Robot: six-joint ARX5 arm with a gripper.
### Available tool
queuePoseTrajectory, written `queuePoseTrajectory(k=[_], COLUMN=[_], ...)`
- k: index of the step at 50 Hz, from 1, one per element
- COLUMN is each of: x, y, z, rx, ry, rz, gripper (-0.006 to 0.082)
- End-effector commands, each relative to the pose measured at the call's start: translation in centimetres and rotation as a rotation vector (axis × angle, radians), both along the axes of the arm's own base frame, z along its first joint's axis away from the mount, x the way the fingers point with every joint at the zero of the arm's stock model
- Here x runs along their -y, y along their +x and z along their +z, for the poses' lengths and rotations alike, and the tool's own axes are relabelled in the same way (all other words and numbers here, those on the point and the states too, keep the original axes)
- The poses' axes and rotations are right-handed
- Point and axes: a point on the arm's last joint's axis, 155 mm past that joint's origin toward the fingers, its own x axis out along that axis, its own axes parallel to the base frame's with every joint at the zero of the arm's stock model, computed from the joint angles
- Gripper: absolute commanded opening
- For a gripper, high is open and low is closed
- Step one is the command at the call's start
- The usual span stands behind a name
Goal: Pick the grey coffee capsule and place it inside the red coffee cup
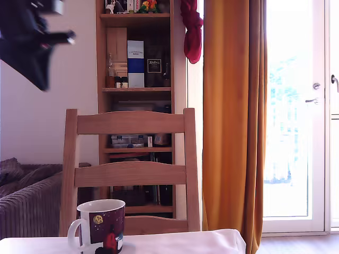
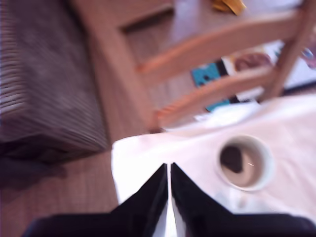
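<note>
"Daylight poured through the glass door (image 1: 294,106) beside the orange curtain (image 1: 233,116), and a wooden chair (image 1: 132,124) stood against the table (image 1: 185,243) with its white cloth."

"And where were you?"

"High at the exterior view's left, well above the table. My gripper (image 2: 169,170) had its jaws close together, only a thin slit between them, and nothing showed in that slit."

"The cup?"

"The red coffee cup (image 1: 103,222) stood upright near the table's edge, toward the exterior view's left, with its white handle on that side. My wrist camera looked down into its white inside."

"And the grey coffee capsule?"

"I could not find it on the cloth. A dark shape (image 2: 232,159) lay inside the cup, but the picture was too blurred to tell capsule from shadow."

"So which step was in hand?"

"I could only judge. If that shape was the capsule, the placing was done and I had only to keep clear of the cup. If it was shadow, the pick was not yet begun. The next move then called for finding the capsule, spreading my jaws wide, coming down over it and closing. After that I would carry it over the cup's mouth, which lay off to one side of my fingers and not beneath them."
</note>
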Motion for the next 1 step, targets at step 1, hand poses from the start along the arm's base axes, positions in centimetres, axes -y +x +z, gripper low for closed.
queuePoseTrajectory(k=[1], x=[-1.27], y=[-0.63], z=[-0.54], rx=[-0.011], ry=[0.005], rz=[0.017], gripper=[-0.0019])
